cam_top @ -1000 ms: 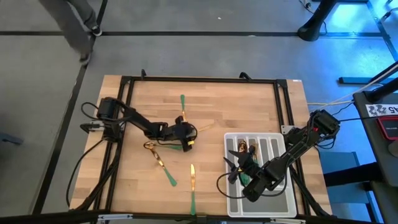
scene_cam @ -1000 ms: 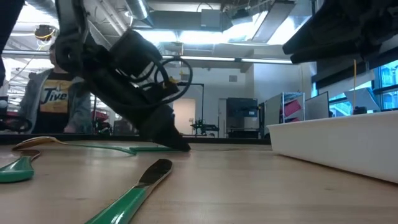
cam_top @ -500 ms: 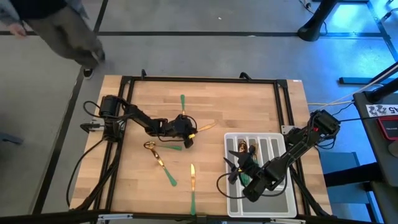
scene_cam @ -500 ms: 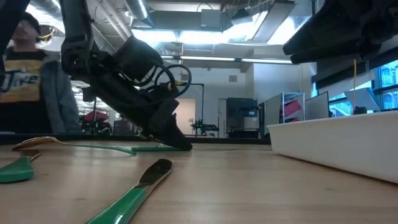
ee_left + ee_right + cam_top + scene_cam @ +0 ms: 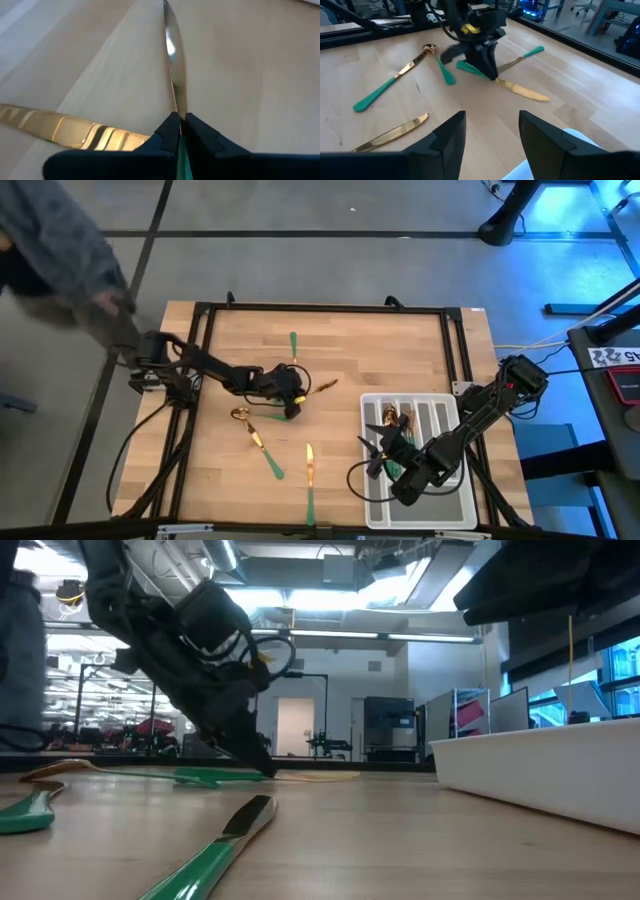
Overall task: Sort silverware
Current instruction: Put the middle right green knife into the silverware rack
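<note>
The wooden tabletop (image 5: 400, 345) carries a pale grey divided tray (image 5: 440, 412) on the right side, with a few pieces of silverware already lying in its slots. The right gripper (image 5: 372, 452) waits over the near left edge of this tray with its fingers spread and holds nothing. Near the middle of the tabletop the left gripper (image 5: 293, 402) is pressed together on the green handle of a knife (image 5: 172, 65), right where the handle meets the gold blade; the blade points away from it and seems to lie on the wood. A spoon (image 5: 255, 440), another knife (image 5: 310, 480) and a further piece (image 5: 294, 347) are loose around it. I judge that the step in hand is the pick-up of this knife; the next move calls for lifting it and carrying it to the matching slot. No brand or writing can be read on these things.
</note>
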